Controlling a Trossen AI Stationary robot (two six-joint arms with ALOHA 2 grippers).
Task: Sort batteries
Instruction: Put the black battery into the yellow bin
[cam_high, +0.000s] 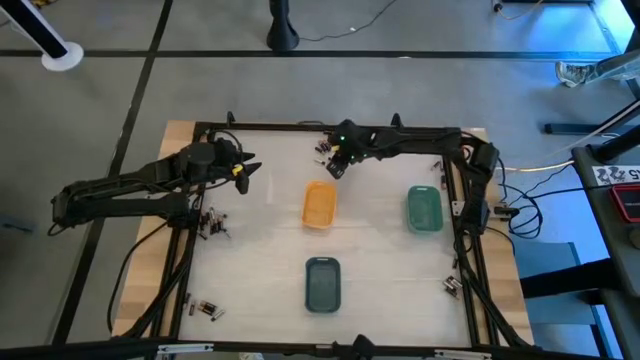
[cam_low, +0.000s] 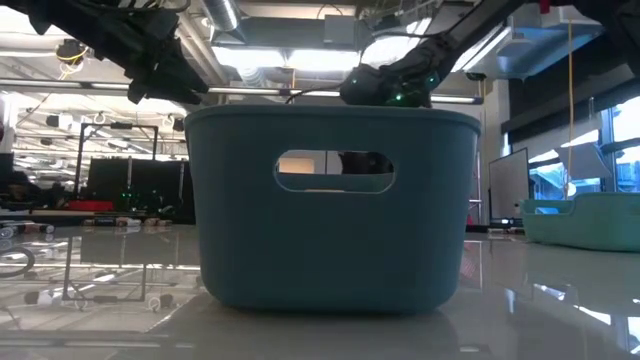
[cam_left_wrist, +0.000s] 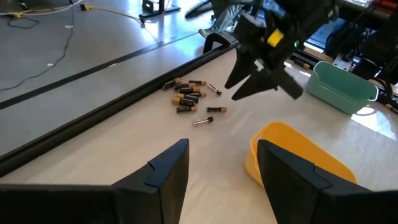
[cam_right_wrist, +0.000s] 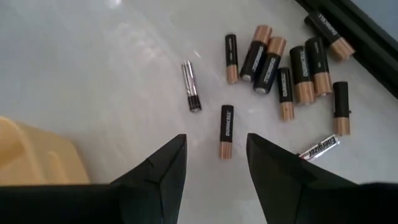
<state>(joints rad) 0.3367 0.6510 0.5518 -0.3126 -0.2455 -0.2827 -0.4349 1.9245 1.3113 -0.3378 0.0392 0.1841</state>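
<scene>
My right gripper (cam_right_wrist: 211, 165) hangs open and empty over the far edge of the table, and one black-and-copper battery (cam_right_wrist: 226, 131) lies just ahead of the gap between my fingers — its long axis runs straight along my line of approach, copper end towards me. So I judge the coming move needs only a short drop and a close across its width. A slim silvery cell (cam_right_wrist: 191, 86) lies a little off to one side, and the main cluster of batteries (cam_right_wrist: 292, 68) lies beyond, close to the black frame rail (cam_right_wrist: 348, 25).

This arm is clearly the nearer one. My left gripper (cam_high: 243, 172) waits well to the left, also open and holding nothing, looking across at the same cluster.

The table top (cam_right_wrist: 93, 68) is pale, smooth and glossy — a round cell could roll. The orange tray (cam_high: 319, 204) sits just nearer than the pile, the green tray (cam_high: 424, 209) to the right, the blue tray (cam_high: 322, 284) nearest.
</scene>
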